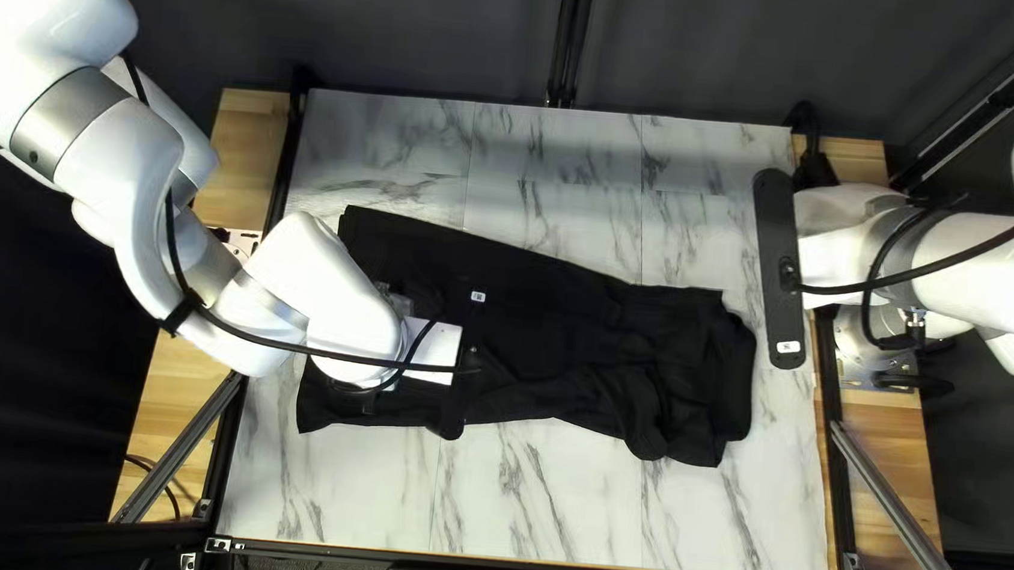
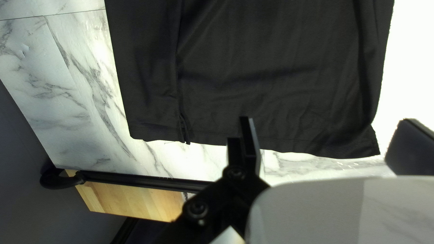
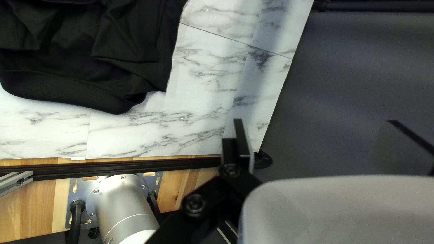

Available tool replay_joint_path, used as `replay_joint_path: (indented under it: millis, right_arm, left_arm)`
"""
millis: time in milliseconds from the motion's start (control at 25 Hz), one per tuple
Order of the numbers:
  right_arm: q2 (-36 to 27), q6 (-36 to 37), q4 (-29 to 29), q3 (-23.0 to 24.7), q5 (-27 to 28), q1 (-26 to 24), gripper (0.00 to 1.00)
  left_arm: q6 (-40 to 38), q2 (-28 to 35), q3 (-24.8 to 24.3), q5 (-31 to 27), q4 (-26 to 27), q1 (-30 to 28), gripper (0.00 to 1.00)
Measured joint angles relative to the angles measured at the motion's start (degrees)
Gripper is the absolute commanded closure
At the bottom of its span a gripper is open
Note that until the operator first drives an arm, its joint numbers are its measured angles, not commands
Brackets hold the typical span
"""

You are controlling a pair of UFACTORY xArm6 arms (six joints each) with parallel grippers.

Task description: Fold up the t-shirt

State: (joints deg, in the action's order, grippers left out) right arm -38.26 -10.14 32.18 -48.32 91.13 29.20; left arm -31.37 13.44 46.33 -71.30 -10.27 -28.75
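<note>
At the left of the top left view, the white, jointed left arm (image 1: 95,156) reaches over the straight hem end of the black, soft-fabric t-shirt (image 1: 539,336). Its black, two-fingered left gripper (image 2: 327,121) is spread wide with nothing pinched. In its wrist view the hem (image 2: 289,147) runs across the space ahead of and between the fingers, one corner close by the farther finger; whether either fingertip touches the cloth I cannot tell.

The shirt lies on the white, grey-veined marble-look counter (image 1: 550,506), its long axis running roughly left to right between the two arm bases. A lengthwise crease marks the hem end, so the sides look at least partly folded in, while the right end is rumpled, with a curved band of fabric (image 3: 68,92) showing.

At the right, the white right arm (image 1: 991,263) holds its black, two-fingered right gripper (image 3: 315,121) off to the side, likewise parted and empty; the rumpled end lies ahead of it, apart from the fingers.

The next fold probably turns on that long axis: the left gripper is the nearer one and seems placed for the hem, which would then travel rightward along the shirt. A shallow grasp could catch only the upper layer.
</note>
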Motion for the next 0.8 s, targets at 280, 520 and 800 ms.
replay_joint_path:
  millis: [280,520,800]
  right_arm:
    - [0.0,0.0,0.0,0.0,0.0,0.0,0.00]
    - [0.0,0.0,0.0,0.0,0.0,0.0,0.00]
    - [0.0,0.0,0.0,0.0,0.0,0.0,0.00]
  left_arm:
    - [-18.2,-7.3,-0.4,-0.3,2.2,-7.2,0.00]
    - [-28.0,-15.5,1.8,3.1,1.9,-12.7,0.00]
    - [-31.2,-18.9,1.8,7.1,-0.2,-15.6,0.00]
